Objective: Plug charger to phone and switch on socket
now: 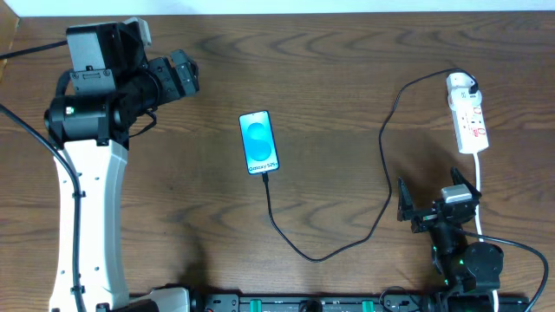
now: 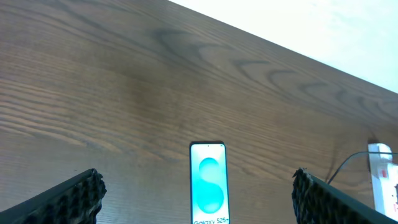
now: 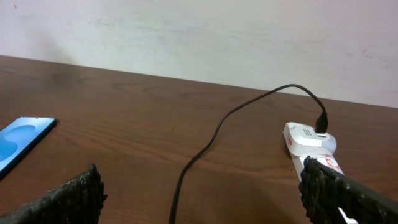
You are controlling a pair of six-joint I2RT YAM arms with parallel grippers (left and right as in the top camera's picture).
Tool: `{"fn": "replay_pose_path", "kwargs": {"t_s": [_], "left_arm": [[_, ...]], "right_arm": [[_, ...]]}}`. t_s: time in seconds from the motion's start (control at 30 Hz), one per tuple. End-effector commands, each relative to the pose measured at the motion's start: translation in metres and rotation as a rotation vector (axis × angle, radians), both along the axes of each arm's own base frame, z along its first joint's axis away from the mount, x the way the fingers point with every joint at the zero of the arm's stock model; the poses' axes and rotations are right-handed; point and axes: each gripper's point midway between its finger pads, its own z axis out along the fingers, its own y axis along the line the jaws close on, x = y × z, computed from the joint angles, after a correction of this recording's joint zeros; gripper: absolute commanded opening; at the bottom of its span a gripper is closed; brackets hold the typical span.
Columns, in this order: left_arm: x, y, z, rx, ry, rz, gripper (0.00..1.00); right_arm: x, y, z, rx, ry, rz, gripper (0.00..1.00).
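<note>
Dark wooden table (image 1: 347, 52), white wall (image 3: 186, 37) behind. The phone (image 1: 259, 142) lies at centre, its charger (image 1: 383, 165) running to the socket (image 1: 468, 117) near the far right corner. Left gripper (image 1: 185, 74) and right gripper (image 1: 434, 201): jaws apart.

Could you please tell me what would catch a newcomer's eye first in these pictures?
The phone, its blue screen glowing, lies in the middle of the dark wooden table. From its near edge the black charger loops right and away to the white socket at the right edge.
</note>
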Motion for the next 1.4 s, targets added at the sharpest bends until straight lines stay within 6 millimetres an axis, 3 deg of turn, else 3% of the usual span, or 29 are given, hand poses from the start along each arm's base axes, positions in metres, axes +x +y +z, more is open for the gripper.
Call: {"fn": "replay_pose_path", "kwargs": {"t_s": [0.0,0.13,0.3,0.67,0.93,1.1,1.37], "left_arm": [[-0.014,0.014,0.018,0.065,-0.053,0.058,0.98],[-0.034,0.026,0.028,0.123,-0.108,0.113,0.98],[-0.056,0.025,0.023,0.155,-0.225,0.108,0.98],[-0.1,0.012,-0.012,0.231,-0.568,0.055,0.98],[-0.134,0.004,-0.053,0.291,-0.706,0.015,0.98],[-0.143,-0.001,-0.083,0.343,-0.735,-0.028,0.98],[-0.148,-0.003,-0.114,0.38,-0.749,-0.05,0.98]], "right_arm": [[0.0,0.001,-0.001,0.012,0.002,0.003,0.99],[0.0,0.001,-0.001,0.012,0.002,0.003,0.99],[0.0,0.001,-0.001,0.012,0.002,0.003,0.99],[0.0,0.001,-0.001,0.012,0.002,0.003,0.99],[0.0,0.001,-0.001,0.012,0.002,0.003,0.99],[0.0,0.001,-0.001,0.012,0.002,0.003,0.99],[0.0,0.001,-0.001,0.012,0.002,0.003,0.99]]}}
